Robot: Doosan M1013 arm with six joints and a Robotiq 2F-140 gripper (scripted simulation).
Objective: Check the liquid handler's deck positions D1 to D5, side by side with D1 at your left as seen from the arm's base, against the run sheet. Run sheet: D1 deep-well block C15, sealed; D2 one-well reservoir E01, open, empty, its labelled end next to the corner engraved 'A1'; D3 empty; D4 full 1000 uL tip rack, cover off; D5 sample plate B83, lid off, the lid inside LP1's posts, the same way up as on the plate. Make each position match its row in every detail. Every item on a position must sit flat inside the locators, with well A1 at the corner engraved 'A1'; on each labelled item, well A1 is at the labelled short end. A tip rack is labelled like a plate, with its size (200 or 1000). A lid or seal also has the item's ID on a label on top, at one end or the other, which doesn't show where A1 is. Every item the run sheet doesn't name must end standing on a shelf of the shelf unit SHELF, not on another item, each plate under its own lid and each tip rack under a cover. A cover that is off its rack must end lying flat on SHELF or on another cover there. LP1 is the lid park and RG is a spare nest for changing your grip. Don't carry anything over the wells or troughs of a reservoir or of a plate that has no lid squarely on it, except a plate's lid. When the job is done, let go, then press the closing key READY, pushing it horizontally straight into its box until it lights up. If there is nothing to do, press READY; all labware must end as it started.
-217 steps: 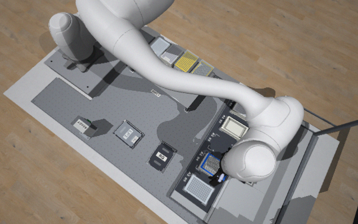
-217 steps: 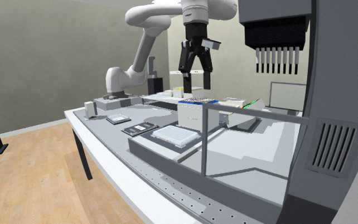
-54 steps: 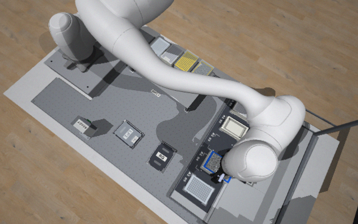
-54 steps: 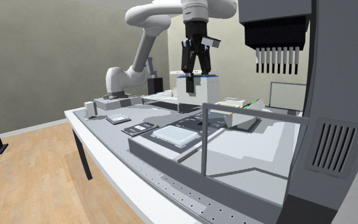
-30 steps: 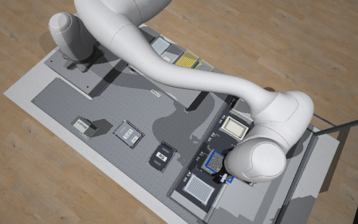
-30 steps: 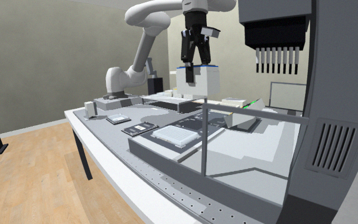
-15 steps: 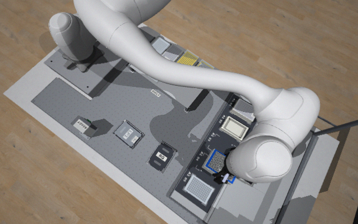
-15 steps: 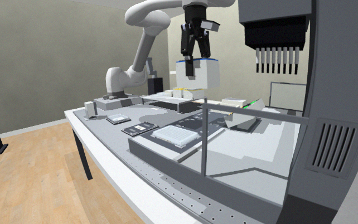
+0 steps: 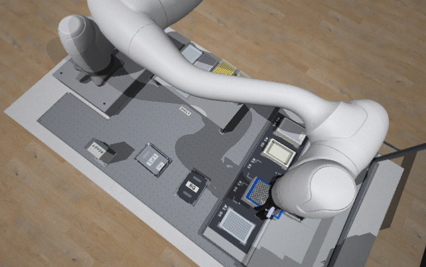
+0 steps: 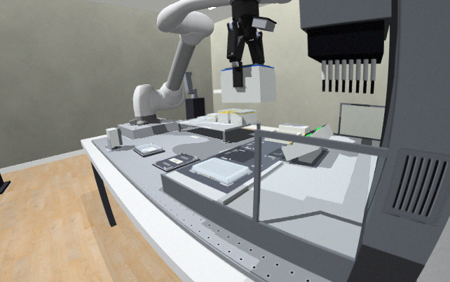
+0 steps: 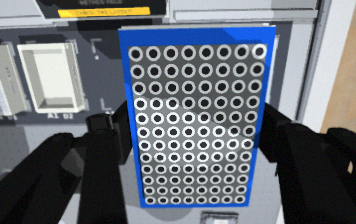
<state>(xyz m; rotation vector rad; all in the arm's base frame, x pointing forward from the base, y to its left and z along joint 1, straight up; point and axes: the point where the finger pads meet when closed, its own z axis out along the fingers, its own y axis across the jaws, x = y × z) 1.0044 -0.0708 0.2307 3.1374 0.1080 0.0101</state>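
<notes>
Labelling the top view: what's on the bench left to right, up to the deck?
READY box → LP1 lid park → RG nest → sample plate → blue tip rack, held by the fingers.

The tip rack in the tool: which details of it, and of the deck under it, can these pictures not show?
- Tip rack: its size label shows in no view; the tool covers its sides in the wrist view.
- D4 nest: hidden by the rack and the arm in the top view.
- Deep-well block at D1: its ID is too small to read, and the arm partly covers it.
</notes>
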